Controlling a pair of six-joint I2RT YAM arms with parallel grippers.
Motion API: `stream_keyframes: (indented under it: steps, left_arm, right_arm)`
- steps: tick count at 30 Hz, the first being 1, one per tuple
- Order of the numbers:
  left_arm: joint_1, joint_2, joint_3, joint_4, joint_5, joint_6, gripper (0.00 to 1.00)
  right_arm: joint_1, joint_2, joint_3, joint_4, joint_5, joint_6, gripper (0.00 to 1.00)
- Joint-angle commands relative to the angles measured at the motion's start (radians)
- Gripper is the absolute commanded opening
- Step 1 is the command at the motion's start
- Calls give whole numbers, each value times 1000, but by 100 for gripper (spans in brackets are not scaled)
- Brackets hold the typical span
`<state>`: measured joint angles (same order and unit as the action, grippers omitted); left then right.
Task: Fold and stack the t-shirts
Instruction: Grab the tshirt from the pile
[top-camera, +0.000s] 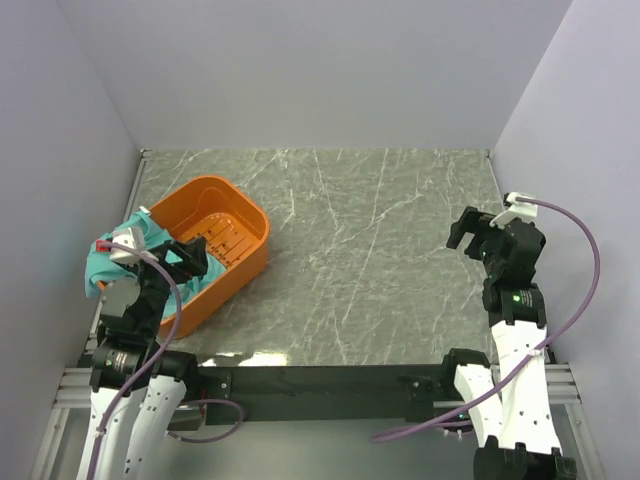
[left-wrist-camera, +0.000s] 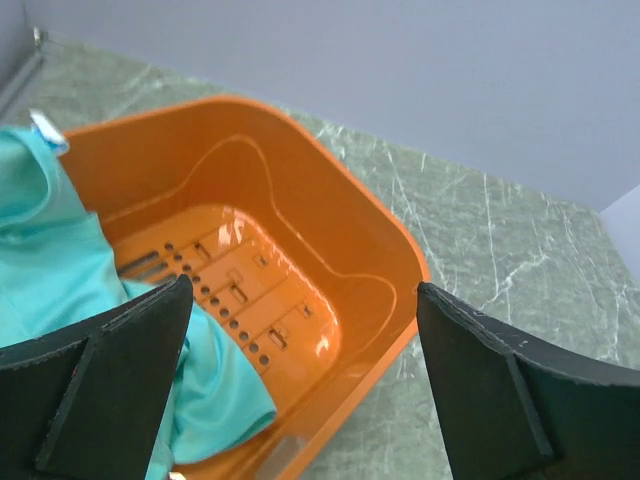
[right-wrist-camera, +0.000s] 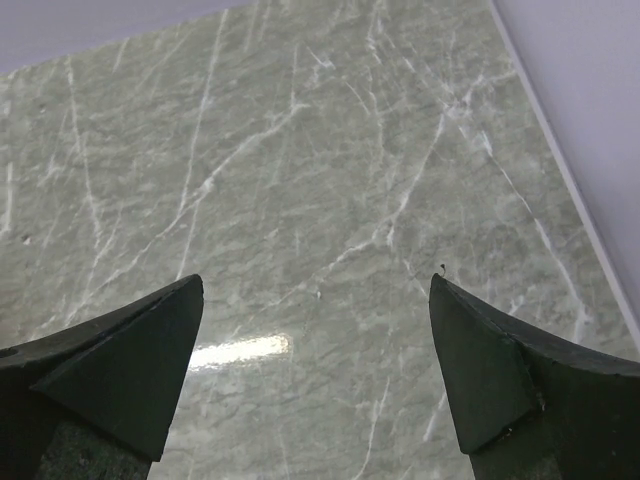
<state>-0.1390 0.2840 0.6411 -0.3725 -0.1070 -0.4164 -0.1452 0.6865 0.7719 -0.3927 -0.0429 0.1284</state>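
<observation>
The teal-green t-shirt is bunched in the left end of the orange basket and hangs over its left rim. In the left wrist view the t-shirt fills the basket's left side and reaches its slotted floor, with the basket's rim beyond. My left gripper hangs open over the basket's near end, close to the cloth; in its own view the left gripper holds nothing. My right gripper is open and empty above the bare table at the right, seen too in the right wrist view.
The grey marble table is walled on the left, back and right. The basket sits at an angle near the left wall. A black bar runs along the near edge between the arm bases.
</observation>
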Motion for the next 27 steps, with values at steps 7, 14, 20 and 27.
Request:
stream_keyframes:
  steps: [7,14,20,27]
  left_arm:
    - [4,255,164,-207,-247,-364,99]
    - [4,435,252,-354,-453,-490,99]
    - [6,503,266,-391,-513,-525,99]
    - [47,632,253,-350,-504,-503,98]
  right_arm:
    - [2,-5,-54,91,-736,-304,100]
    - [-1,41,-26,-11,-690,-383,100]
    - [-4,31,-25,-20,-689,-385,100]
    - [-5,19,-31,-23,-700,-386,100]
